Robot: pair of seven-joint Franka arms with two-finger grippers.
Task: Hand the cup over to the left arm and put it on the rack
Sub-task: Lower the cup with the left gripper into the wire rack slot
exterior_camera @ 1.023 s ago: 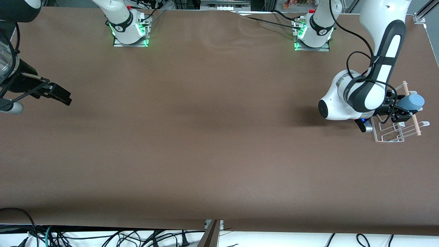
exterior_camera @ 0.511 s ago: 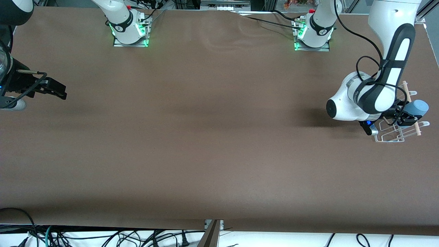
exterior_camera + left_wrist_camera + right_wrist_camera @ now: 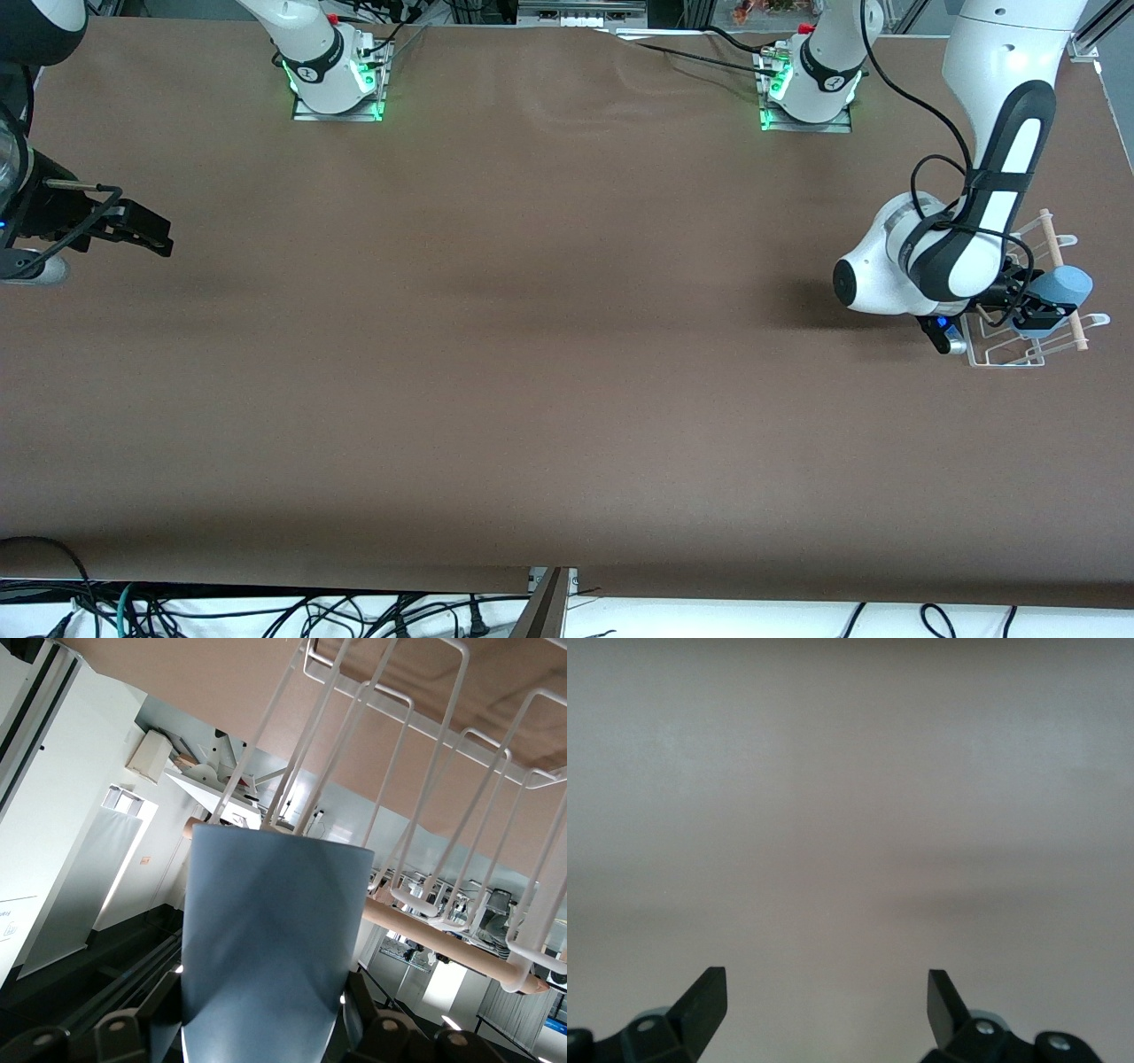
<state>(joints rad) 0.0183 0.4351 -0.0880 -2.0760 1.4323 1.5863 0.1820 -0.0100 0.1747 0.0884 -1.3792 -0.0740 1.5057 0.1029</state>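
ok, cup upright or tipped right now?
Tipped: the cup lies sideways in the shut left gripper over the rack.

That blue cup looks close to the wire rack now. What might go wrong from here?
The left gripper holds the cup tipped on its side over the rack. Its rim could catch a prong or the wooden rod instead of sliding on. Released askew, it might roll off. The right gripper waits open, too distant to help.

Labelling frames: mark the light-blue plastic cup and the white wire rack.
light-blue plastic cup [image 3: 1066, 285], front view, its side wall.
white wire rack [image 3: 1001, 358], front view, the base wire nearest the camera.
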